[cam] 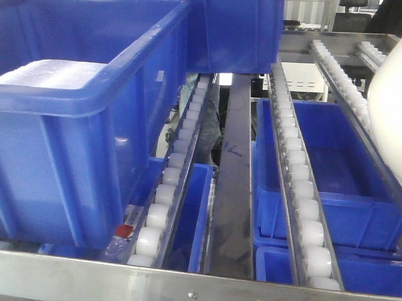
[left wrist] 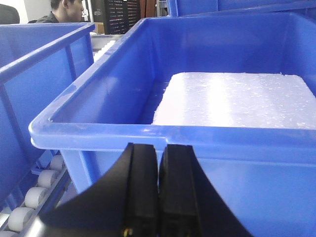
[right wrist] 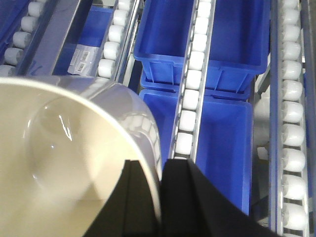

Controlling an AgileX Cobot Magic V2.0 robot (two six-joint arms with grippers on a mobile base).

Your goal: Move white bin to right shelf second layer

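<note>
Two arms, one load: my right gripper [right wrist: 160,197] has its jaws pinched on the rim wall of the white bin [right wrist: 64,163], one finger inside and one outside, with the tub carried above the roller rails [right wrist: 190,89] of the flow rack. In the front view the bin shows only as a pale curved side [cam: 392,111] at the far right edge, hanging over the right-hand rails [cam: 302,193] and the blue crates [cam: 333,162] stored on the level below. I cannot tell from these views whether its base touches the rollers yet; it looks tilted and still carried. My left gripper [left wrist: 159,197] sits with jaws pressed together and nothing between them, parked just in front of a large blue crate [left wrist: 197,143] holding a white slab [left wrist: 232,98]; a man [left wrist: 66,10] is visible beyond the racks. By my reading, the pickup and most of the carry are done. Left to do: settle the tub flat on the rails of the second layer, let go of the rim, and draw the arm back.
</note>
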